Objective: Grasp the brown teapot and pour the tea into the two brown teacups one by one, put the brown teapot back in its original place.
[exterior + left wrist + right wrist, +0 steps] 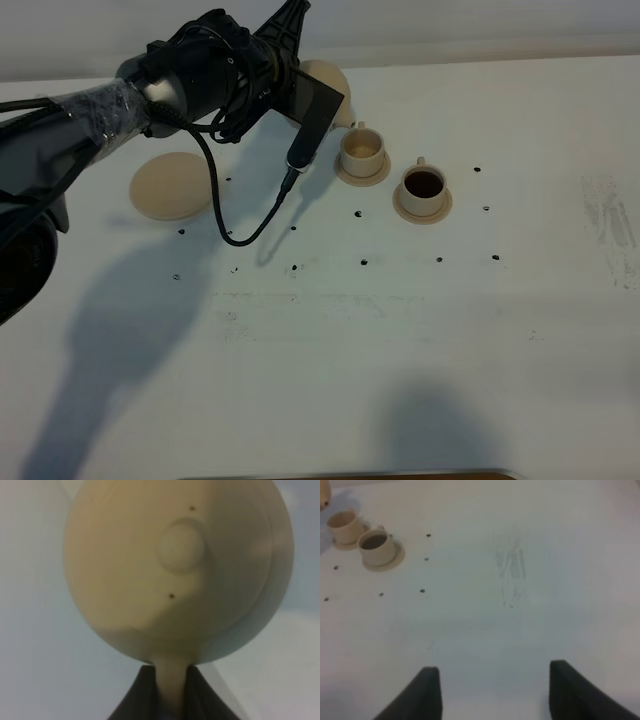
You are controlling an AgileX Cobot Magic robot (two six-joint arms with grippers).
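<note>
Okay, left gripper: clamped on the brown teapot by its handle.
Teapot: 11 o'clock of the pale teacup; dark-filled teacup at that cup's 4 o'clock.
Risk: tip too fast and you'd likely splash the table.
Room: big saucer bare at the teapot's 8 o'clock, path open; right gripper wide, empty.

Tan teapot, empty teacup, tea-filled teacup beside

Teapot behind the 2 teacups on small saucers, large saucer well left.
</note>
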